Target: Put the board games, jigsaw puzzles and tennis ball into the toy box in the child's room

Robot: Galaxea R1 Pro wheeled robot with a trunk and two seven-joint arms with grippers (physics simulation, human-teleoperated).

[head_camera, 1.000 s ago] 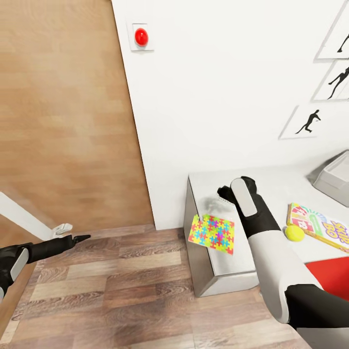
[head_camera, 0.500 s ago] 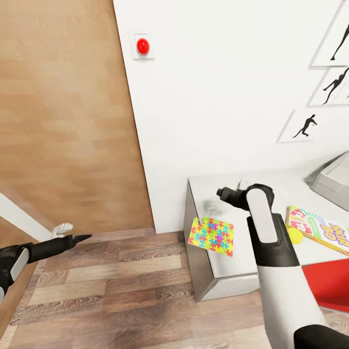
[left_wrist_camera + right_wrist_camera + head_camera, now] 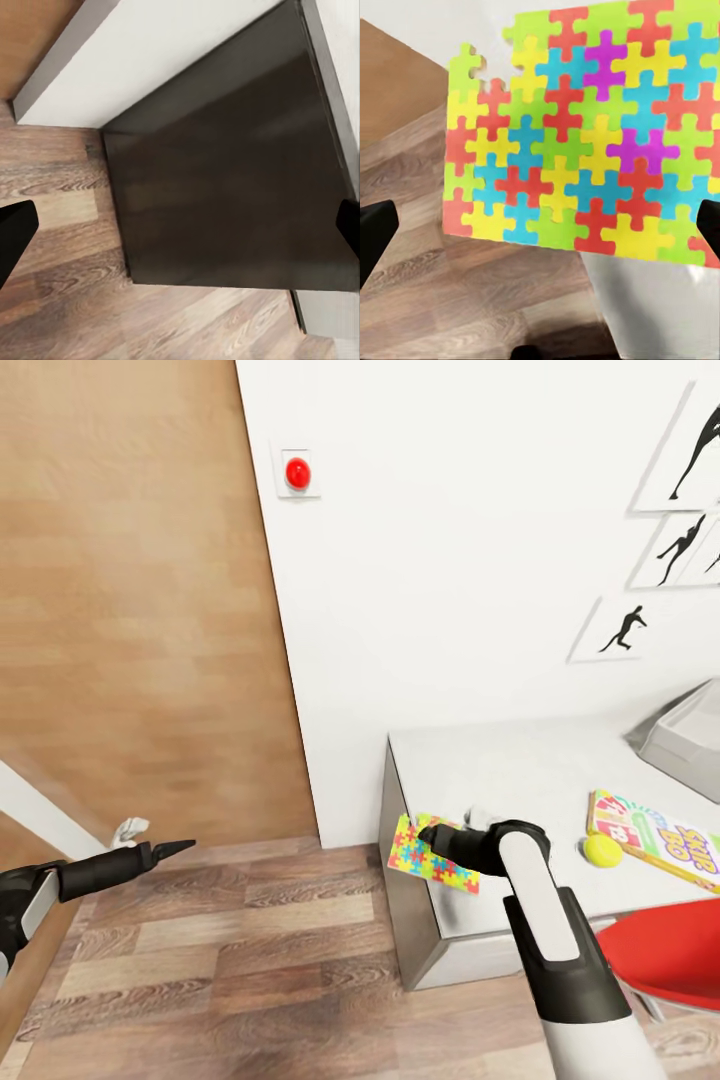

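A jigsaw puzzle (image 3: 432,858) in yellow, pink, blue and green lies on the pale table (image 3: 520,760), overhanging its left edge. My right gripper (image 3: 438,833) hovers right at the puzzle. In the right wrist view the puzzle (image 3: 585,150) spreads ahead of the open right gripper (image 3: 540,232), with nothing between its fingertips (image 3: 375,236). The tennis ball (image 3: 602,849) rests against the Skip-Bo board game (image 3: 655,833) further right. The toy box (image 3: 690,740) stands at the table's far right. My left gripper (image 3: 165,850) hangs open over the wood floor, far left.
A red-and-white chair (image 3: 670,950) sits at the table's front right. A red wall button (image 3: 297,473) and black silhouette prints (image 3: 625,628) hang on the white wall. A wooden door panel (image 3: 130,610) stands at the left. The left wrist view shows a dark panel (image 3: 225,187) above plank floor.
My right gripper has swung from the back of the table forward and down to the puzzle. The camera has shifted slightly. The left arm has stayed put.
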